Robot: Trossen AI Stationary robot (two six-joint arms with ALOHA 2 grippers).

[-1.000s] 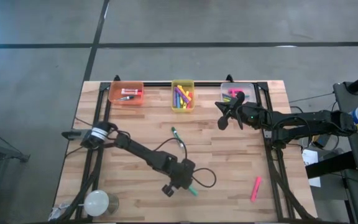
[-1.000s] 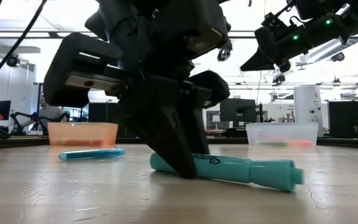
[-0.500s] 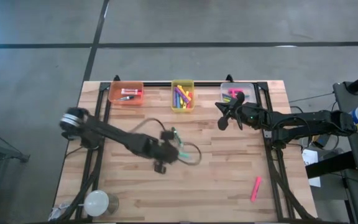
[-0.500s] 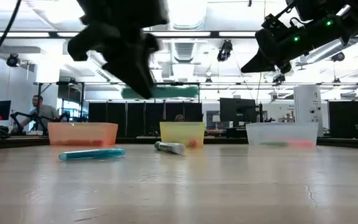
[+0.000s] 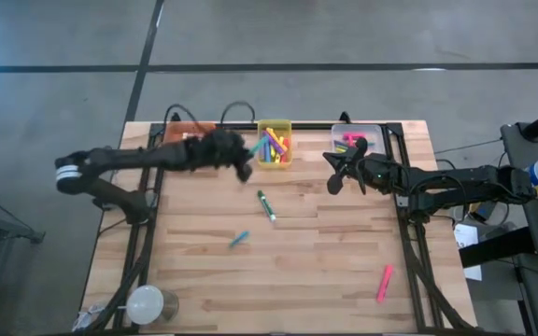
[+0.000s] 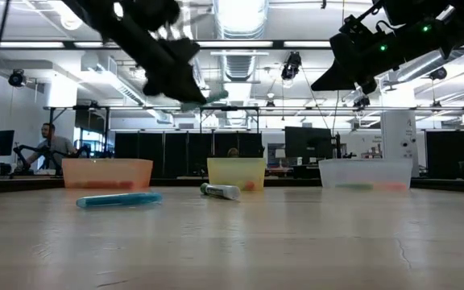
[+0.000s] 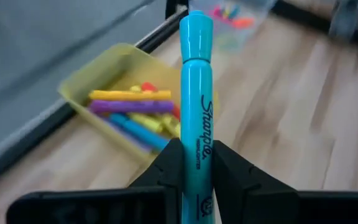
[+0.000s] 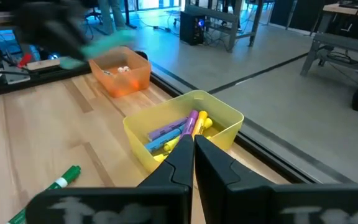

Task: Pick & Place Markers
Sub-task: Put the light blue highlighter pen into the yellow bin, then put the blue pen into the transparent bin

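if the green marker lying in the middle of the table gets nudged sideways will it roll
Probably: the green marker looks round-bodied and lies flat on the smooth wooden table. It seems stiff and light, so a nudge would likely shift it whole. Any clip that might stop it is too small to tell.

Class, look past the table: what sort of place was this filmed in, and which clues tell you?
Probably a robotics lab or open workshop: long ceiling strip lights, dark monitors on benches behind the table, and a person seated at a workstation.

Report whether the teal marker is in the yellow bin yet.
Not yet: the left gripper holds the teal marker beside the yellow bin.
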